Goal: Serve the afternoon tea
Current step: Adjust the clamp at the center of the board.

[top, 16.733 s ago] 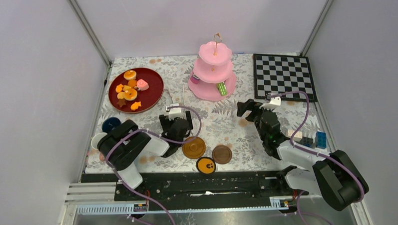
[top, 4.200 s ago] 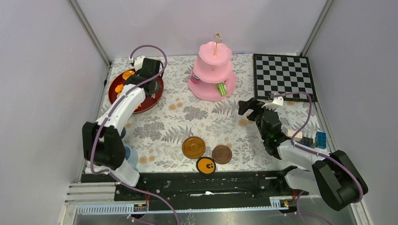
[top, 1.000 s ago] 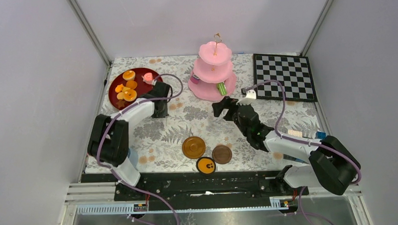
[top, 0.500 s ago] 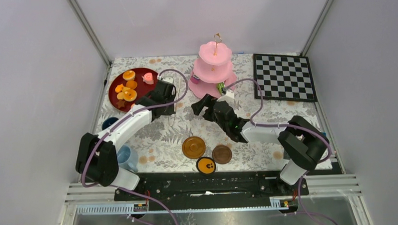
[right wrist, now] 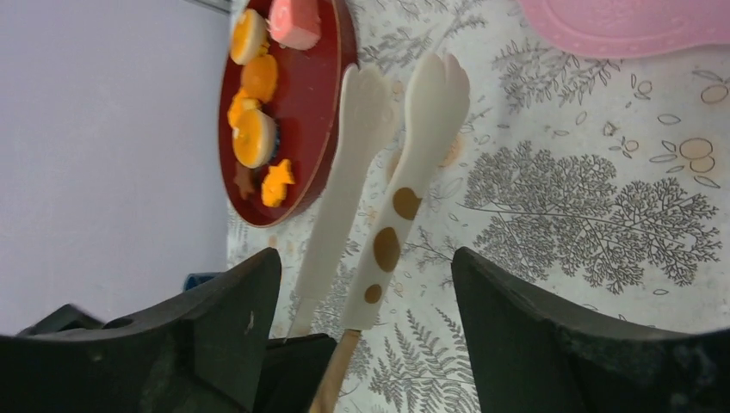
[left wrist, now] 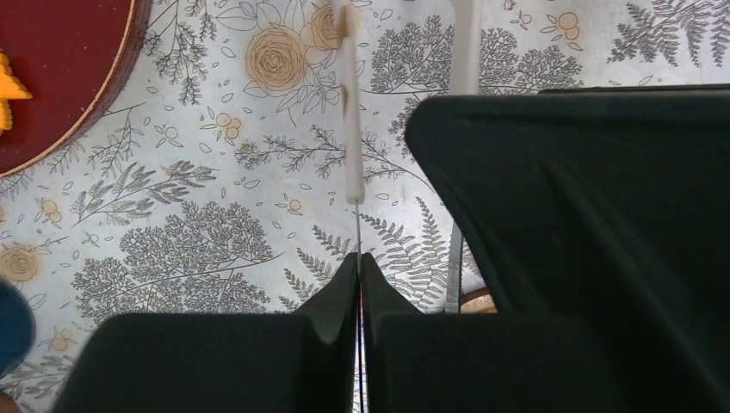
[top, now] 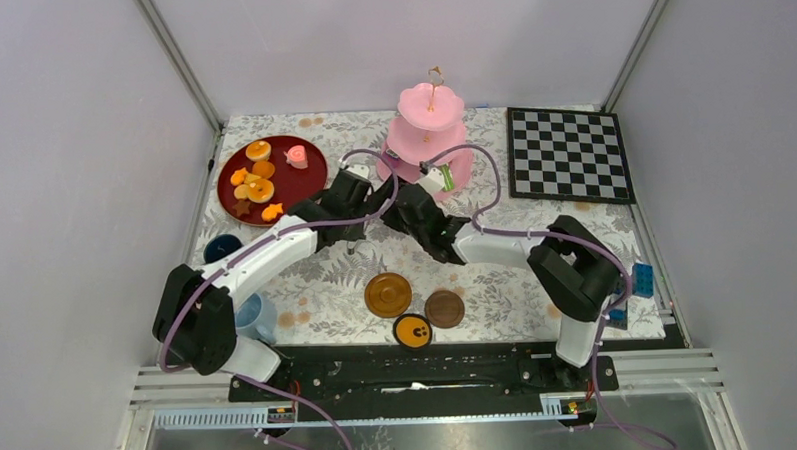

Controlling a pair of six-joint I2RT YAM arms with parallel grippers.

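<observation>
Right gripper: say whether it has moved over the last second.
Yes. The right gripper swung left, away from the chessboard, to the pink cake stand's near side.

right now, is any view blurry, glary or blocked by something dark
Top external: even light, sharp, no glare. Left wrist: tablecloth print crisp, but the black left gripper and a dark mass on the right hide about half the frame. Right wrist: two white cutlery handles clear, right gripper soft-edged up close.

Plain pale lilac-grey walls (top: 72, 146) close in three sides, with aluminium posts (top: 179, 63) in the far corners. The tabletop (top: 326, 278) wears a grey floral cloth under even, soft light, and a black rail (top: 410, 370) runs along its near edge.
</observation>
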